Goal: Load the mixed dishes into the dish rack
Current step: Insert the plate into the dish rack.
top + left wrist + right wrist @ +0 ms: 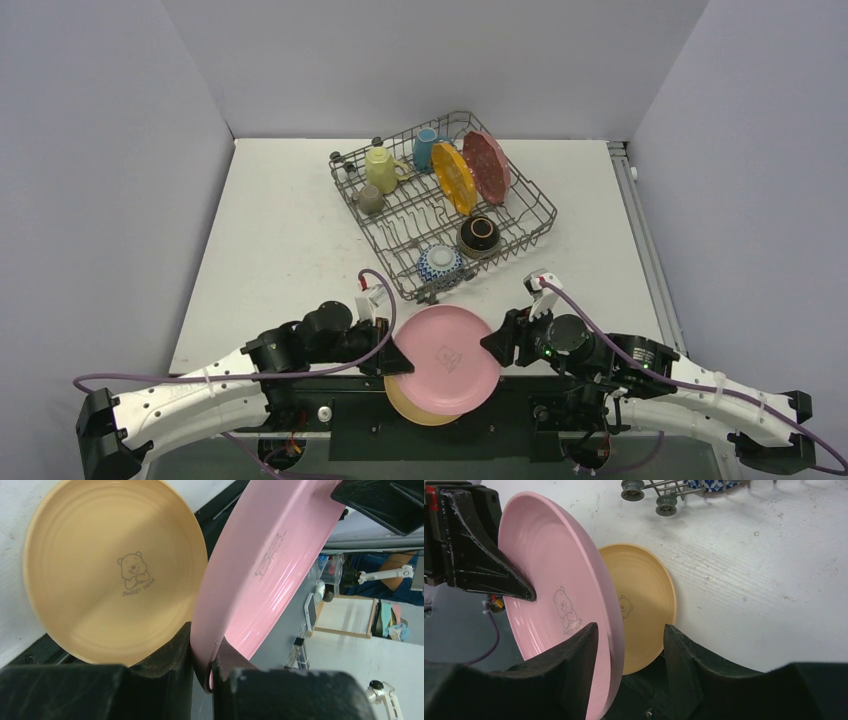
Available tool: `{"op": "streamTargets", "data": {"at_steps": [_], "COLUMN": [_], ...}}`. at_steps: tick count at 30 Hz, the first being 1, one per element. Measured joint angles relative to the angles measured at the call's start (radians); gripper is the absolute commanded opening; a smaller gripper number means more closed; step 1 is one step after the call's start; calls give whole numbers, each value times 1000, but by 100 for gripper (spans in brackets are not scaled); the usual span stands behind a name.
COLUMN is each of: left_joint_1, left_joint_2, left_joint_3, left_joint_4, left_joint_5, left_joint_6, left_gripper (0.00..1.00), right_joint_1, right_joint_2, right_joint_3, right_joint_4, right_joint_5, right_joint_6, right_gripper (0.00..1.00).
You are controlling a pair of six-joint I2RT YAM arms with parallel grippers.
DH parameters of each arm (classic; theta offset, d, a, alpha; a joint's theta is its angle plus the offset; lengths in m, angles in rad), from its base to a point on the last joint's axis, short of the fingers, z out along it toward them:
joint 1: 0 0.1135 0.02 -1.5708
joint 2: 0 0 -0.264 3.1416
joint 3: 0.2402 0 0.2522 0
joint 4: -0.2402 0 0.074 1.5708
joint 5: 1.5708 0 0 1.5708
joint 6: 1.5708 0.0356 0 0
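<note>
Overhead view of a white tabletop with two arms at its near edge.

At left, the left tool is pressed together on the left rim of a pink plate, pinching it. The plate is lifted and tilted above the tabletop's near edge. Under it, a tan plate lies flat.

At right, the right tool straddles the pink plate's opposite rim with its fingers spread. One finger is just beside the rim and the other is apart from it, so it grips nothing.

Farther back, at centre, the rack holds a yellow mug, an olive mug and a blue mug. An orange plate and a red plate stand on edge in it, and two bowls sit at its near end.

The step appears to be leaving the pink plate with the left tool alone, ready for the rack. To do it well, the right tool should back straight off the rim before the left arm moves, so no finger snags. A one-sided pinch lets a plate swing, so a slow carry on edge seems wise. The plate could then be lowered between tines nearer than the orange plate, clear of the bowls.
</note>
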Motion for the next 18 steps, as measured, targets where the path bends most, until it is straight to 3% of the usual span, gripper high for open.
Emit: {"op": "streamTargets", "data": {"at_steps": [7, 18], "left_joint_1": [0, 0], "left_joint_2": [-15, -11], "left_joint_3": [0, 21], "left_joint_4": [23, 12], "left_joint_5": [68, 114], "left_joint_6": [29, 84], "left_gripper": [0, 0], "right_joint_1": [-2, -5], "right_joint_2": [-32, -20], "right_joint_3": [0, -3], "right_joint_4": [42, 82], "right_joint_5": [-89, -198], "right_joint_6": [-30, -46], "right_gripper": [46, 34]}}
